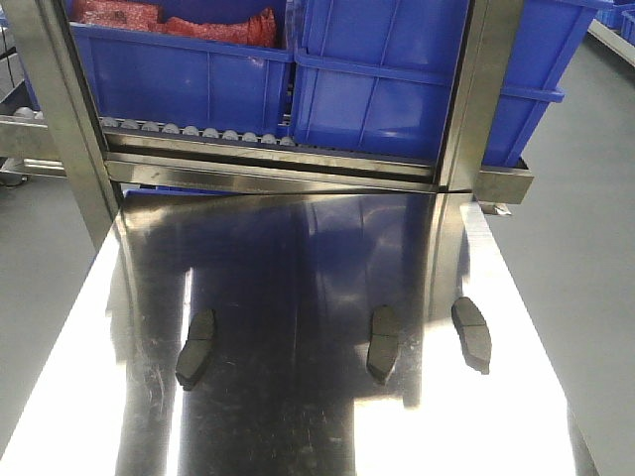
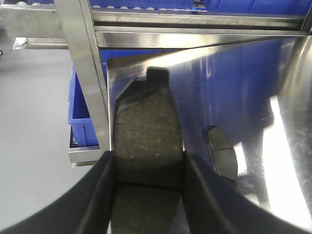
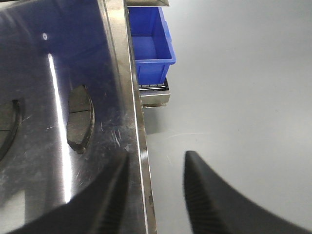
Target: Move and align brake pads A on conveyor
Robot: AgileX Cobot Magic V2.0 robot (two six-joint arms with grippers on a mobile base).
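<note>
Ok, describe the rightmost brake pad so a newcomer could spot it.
Find the shiny steel table below the blue bins. Of three dark pads lying on it, yours is the brake pad nearest the right edge, with the middle pad just left of it.

Grey floor (image 3: 234, 73), blue bins (image 1: 397, 89), steel rack (image 1: 268, 164)

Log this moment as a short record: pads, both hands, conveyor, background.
on table: left pad, middle pad, right pad, lying apart on the steel table
left: left hand shut on a fourth pad
right: right hand open, empty, over the table's edge
conveyor: in view behind the table
background: blue bins on a roller rack
</note>
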